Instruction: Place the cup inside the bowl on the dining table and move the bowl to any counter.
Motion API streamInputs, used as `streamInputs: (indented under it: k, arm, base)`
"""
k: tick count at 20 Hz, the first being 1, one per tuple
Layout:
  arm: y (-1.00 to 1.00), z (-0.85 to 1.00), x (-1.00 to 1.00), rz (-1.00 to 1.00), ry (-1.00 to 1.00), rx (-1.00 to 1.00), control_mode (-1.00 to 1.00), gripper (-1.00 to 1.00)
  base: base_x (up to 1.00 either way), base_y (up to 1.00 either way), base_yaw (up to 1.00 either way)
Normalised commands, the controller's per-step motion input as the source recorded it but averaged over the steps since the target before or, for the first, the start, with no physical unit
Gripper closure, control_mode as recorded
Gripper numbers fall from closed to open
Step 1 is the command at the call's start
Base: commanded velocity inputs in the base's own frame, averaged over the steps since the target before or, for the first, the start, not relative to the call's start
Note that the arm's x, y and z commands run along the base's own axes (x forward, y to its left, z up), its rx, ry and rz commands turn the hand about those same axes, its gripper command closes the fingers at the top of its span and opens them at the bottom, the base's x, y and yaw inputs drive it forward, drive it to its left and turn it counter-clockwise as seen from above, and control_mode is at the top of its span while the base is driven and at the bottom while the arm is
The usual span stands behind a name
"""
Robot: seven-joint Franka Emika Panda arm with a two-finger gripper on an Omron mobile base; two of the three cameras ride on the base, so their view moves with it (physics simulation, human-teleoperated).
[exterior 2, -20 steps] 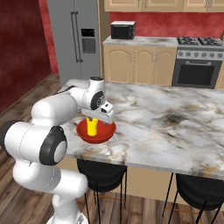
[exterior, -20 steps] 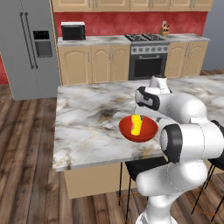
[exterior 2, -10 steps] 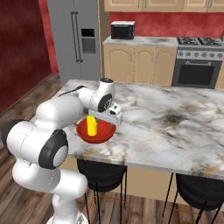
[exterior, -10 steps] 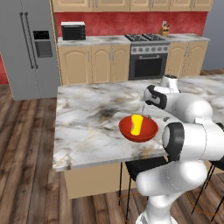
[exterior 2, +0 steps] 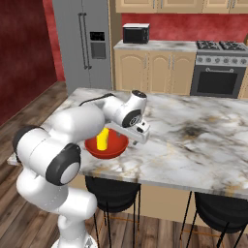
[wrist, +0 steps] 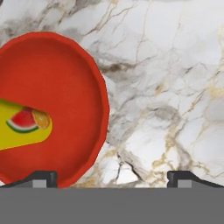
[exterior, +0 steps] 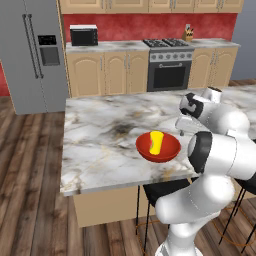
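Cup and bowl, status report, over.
Gripper open, holding nothing, fingers over the bowl's rim. Cup sits inside the red bowl on the dining table. Bowl not yet gripped. Nothing in the way.

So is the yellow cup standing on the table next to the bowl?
No, the yellow cup sits inside the red bowl on the marble dining table, with red showing all around it.
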Motion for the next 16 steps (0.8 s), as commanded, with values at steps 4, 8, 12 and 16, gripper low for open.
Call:
streamInputs:
  k: [4, 8, 12, 16]
  arm:
    - [-0.26, 0.00, 0.00, 0.00, 0.00, 0.18, -1.00, -1.00]
    - [-0.06, 0.00, 0.00, 0.01, 0.00, 0.18, -1.00, -1.00]
    - [0.00, 0.00, 0.07, 0.01, 0.00, 0.14, -1.00, -1.00]
    - [0.01, 0.00, 0.16, 0.00, 0.00, 0.08, -1.00, -1.00]
  base:
    - [0.00, 0.00, 0.00]
    - [0.00, 0.00, 0.00]
    - [0.00, 0.00, 0.00]
    - [0.00, 0.00, 0.00]
